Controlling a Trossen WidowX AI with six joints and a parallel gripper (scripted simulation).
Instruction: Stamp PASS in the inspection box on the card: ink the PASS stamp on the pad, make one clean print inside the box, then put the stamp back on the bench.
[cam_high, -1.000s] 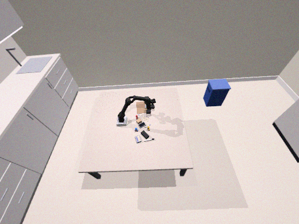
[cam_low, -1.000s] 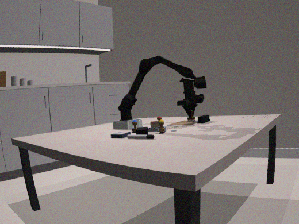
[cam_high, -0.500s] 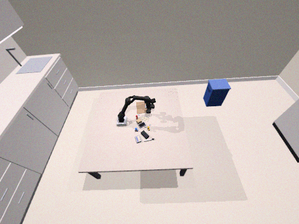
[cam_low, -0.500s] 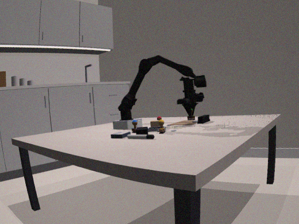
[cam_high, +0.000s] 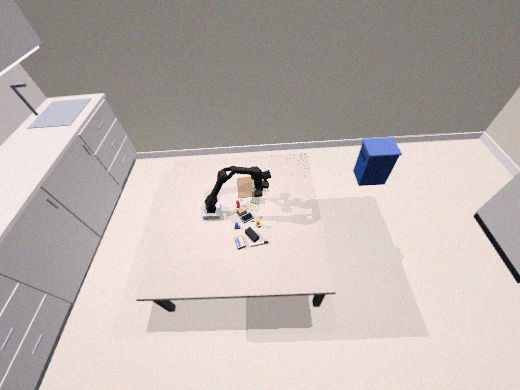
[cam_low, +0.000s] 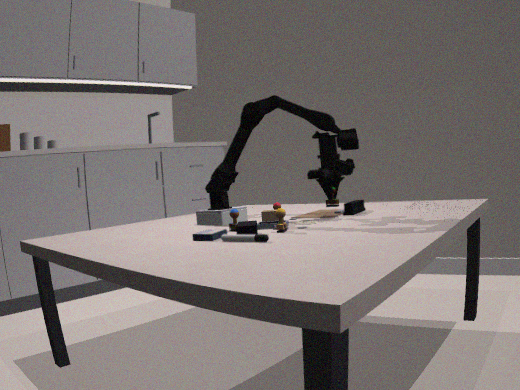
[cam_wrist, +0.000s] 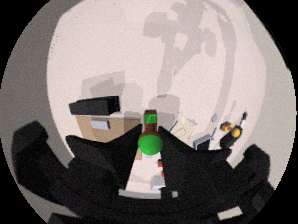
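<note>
My gripper (cam_low: 332, 195) (cam_wrist: 149, 127) is shut on the green-knobbed stamp (cam_low: 332, 203) (cam_wrist: 150, 144). The stamp hangs upright, base down, a little above the bench near the brown board; its lettering cannot be read. In the top view the arm hides it. A pale sheet with thin outlines (cam_wrist: 184, 127), possibly the card, lies right of the stamp in the wrist view; its box and any print are too small to tell. A dark open pad (cam_high: 246, 217) (cam_wrist: 202, 143) lies beyond it, nearer the other stamps.
The brown board (cam_high: 244, 187) (cam_wrist: 86, 131) bears a small grey piece. A black block (cam_low: 354, 207) (cam_wrist: 95, 106) stands beside it. Red (cam_high: 238, 203), blue (cam_high: 237, 225) (cam_low: 234, 213) and yellow (cam_high: 258, 223) (cam_low: 281, 212) stamps stand nearer the arm's base. A black case (cam_high: 252, 234) and a marker (cam_low: 245, 238) lie forward.
</note>
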